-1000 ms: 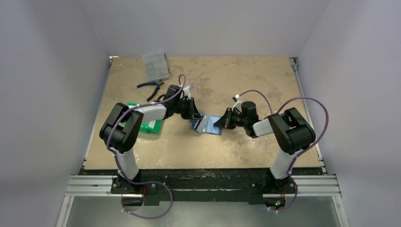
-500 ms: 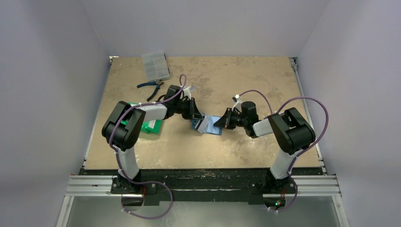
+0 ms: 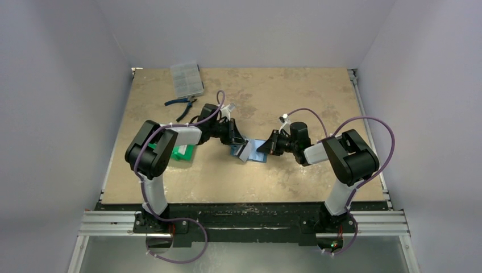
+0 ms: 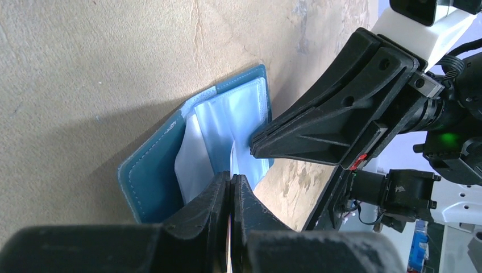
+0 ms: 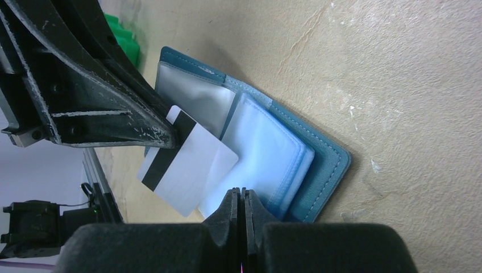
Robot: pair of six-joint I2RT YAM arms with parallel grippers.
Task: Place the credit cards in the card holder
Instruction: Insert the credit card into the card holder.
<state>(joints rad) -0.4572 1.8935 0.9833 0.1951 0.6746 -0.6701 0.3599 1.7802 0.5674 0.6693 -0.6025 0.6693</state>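
The teal card holder (image 3: 258, 154) lies open on the table between the two arms, its clear pockets (image 5: 258, 153) fanned upward. My left gripper (image 3: 237, 143) is shut on a white credit card with a black stripe (image 5: 187, 165). It holds the card slanted over the holder's left half, one corner against the pockets. From the left wrist this card shows only edge-on between the jaws (image 4: 231, 181). My right gripper (image 5: 242, 192) is shut, and its tips (image 4: 254, 148) rest on the stack of pockets on the holder's right half.
A green plastic tray (image 3: 181, 152) sits under the left arm. Pliers with blue handles (image 3: 181, 103) and a clear compartment box (image 3: 186, 78) lie at the back left. The table's right and back edges run along grey walls.
The left arm has edged to the right, carrying the card a little further over the open holder. The right arm has not moved.
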